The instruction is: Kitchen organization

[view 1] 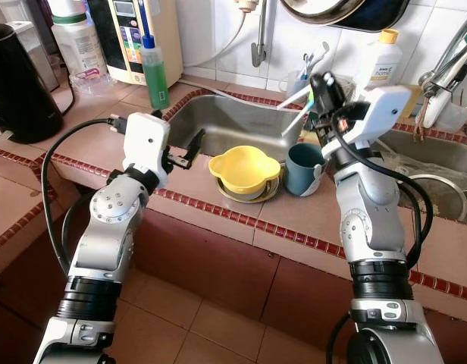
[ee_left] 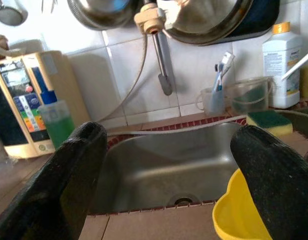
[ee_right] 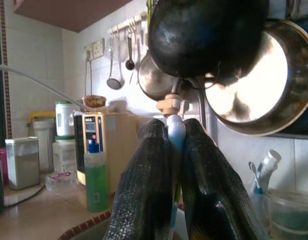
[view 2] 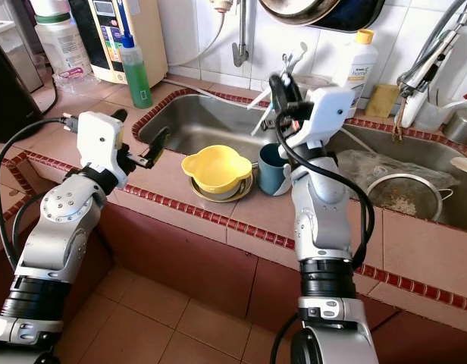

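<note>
My right gripper (view 1: 320, 85) is raised above the teal cup (view 1: 303, 168) and is shut on two thin white-handled things, whose white handles slant down toward the sink (view 1: 233, 121). A yellow bowl (view 1: 245, 168) sits on a metal dish on the counter edge, just left of the cup. My left gripper (view 1: 186, 154) is open and hovers over the counter left of the bowl, pointing over the sink toward the back wall; the left wrist view shows its fingers (ee_left: 69, 175) spread wide with the bowl (ee_left: 239, 220) beside one of them.
A green soap bottle (view 1: 154, 72), a water purifier (view 1: 131, 38) and a black kettle (view 1: 17, 83) stand at the back left. Behind the sink are a toothbrush cup (ee_left: 214, 97), a sponge (ee_left: 266, 120) and a white bottle (view 1: 381, 64). A strainer (view 2: 404, 197) lies in the right basin. Pots hang overhead.
</note>
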### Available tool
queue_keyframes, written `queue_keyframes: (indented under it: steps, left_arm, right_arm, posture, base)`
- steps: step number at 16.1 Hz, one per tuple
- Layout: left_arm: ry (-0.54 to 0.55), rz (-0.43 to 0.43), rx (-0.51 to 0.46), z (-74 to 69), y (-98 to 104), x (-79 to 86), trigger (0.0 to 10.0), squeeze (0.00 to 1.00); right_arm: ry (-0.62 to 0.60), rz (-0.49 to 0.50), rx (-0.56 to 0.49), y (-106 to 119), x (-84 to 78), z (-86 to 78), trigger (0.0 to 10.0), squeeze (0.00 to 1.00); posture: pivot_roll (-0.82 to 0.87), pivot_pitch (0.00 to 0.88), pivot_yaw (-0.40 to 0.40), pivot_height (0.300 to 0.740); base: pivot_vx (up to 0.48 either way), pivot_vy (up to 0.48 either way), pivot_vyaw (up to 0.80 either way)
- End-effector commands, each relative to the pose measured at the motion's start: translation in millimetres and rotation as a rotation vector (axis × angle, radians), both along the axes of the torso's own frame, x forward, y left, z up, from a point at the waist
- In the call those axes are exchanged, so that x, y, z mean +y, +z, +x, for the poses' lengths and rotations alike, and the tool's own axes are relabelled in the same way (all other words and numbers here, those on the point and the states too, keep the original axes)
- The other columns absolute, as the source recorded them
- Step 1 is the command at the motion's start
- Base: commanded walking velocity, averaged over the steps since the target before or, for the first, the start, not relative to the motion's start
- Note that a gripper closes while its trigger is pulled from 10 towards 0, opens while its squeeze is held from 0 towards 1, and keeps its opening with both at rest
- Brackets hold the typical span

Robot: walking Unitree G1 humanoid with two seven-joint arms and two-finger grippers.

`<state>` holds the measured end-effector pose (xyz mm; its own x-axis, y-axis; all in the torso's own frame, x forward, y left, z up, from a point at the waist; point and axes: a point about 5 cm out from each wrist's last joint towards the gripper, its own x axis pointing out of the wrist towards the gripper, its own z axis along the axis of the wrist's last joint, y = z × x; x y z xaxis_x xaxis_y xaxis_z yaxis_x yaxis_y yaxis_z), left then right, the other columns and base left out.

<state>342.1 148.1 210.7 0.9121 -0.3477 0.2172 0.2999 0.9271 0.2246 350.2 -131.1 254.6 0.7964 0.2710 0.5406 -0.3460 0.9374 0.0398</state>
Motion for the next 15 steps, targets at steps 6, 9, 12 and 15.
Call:
queue_keyframes:
  steps: [6,9,12,15]
  left_arm:
    - [0.002,-0.031,0.012,-0.8,-1.0,-2.1,10.0,0.0]
    - [0.005,-0.027,0.008,-0.5,-0.3,-0.7,10.0,0.0]
    - [-0.014,-0.006,0.002,-0.9,0.6,-3.1,10.0,0.0]
    - [-0.049,0.018,0.005,-2.2,-0.7,-6.6,10.0,0.0]
  right_arm:
    - [0.016,-0.017,-0.005,0.7,10.9,-5.4,10.0,0.0]
    - [0.014,-0.02,-0.002,0.4,11.8,-5.1,10.0,0.0]
    - [0.002,-0.026,0.004,-1.0,11.6,-4.7,10.0,0.0]
    - [-0.02,-0.041,0.008,-3.9,10.1,-4.8,10.0,0.0]
  posture:
    - [-0.02,0.0,-0.004,0.74]
    - [-0.02,0.0,-0.004,0.74]
    - [-0.02,0.0,-0.004,0.74]
    - [-0.03,0.0,-0.002,0.74]
  base:
    - [0.0,0.45,0.0]
    - [0.0,0.256,0.0]
    - [0.0,0.0,0.0]
    - [0.0,0.0,0.0]
